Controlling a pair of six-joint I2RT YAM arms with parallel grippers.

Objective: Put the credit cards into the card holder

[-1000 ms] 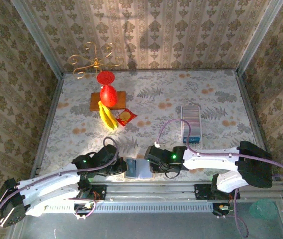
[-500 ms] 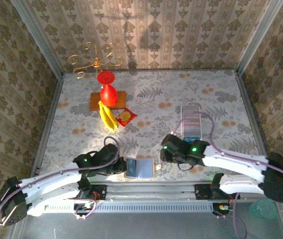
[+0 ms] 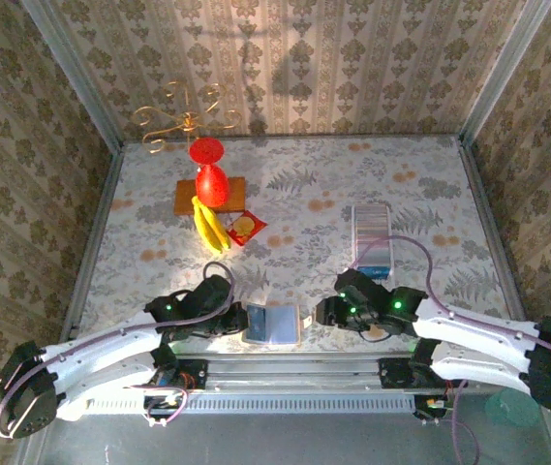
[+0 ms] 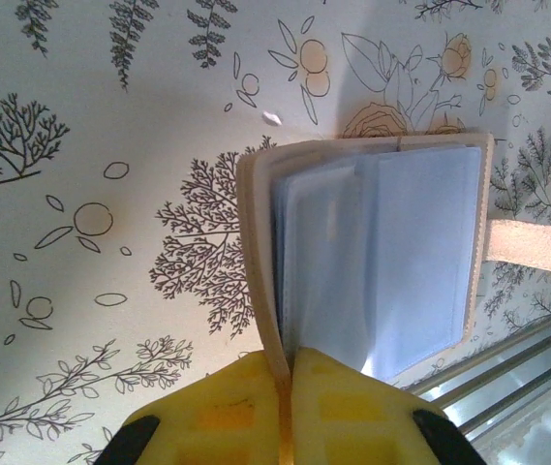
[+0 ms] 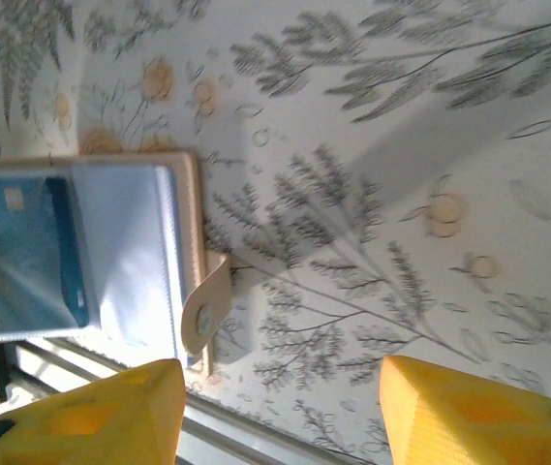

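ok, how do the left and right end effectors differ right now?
Left end effector is shut on the card holder's tan cover edge; right end effector is open, holding nothing. Left sits on the side opposite the snap strap; right sits at the strap side, not gripping it. Shared: both are yellow and low over the table, flanking the open holder.

Seeing tan leather-like folding card holder point(image 3: 273, 325) open at near edge of floral table point(image 3: 304, 184), left gripper point(image 3: 239, 324) at its left side, right gripper point(image 3: 320, 313) just right of it. Further back: whitish ribbed tray point(image 3: 372, 225) holding blue card point(image 3: 376, 257); yellow bananas point(image 3: 209, 228) beside red-yellow snack packet point(image 3: 246, 228).
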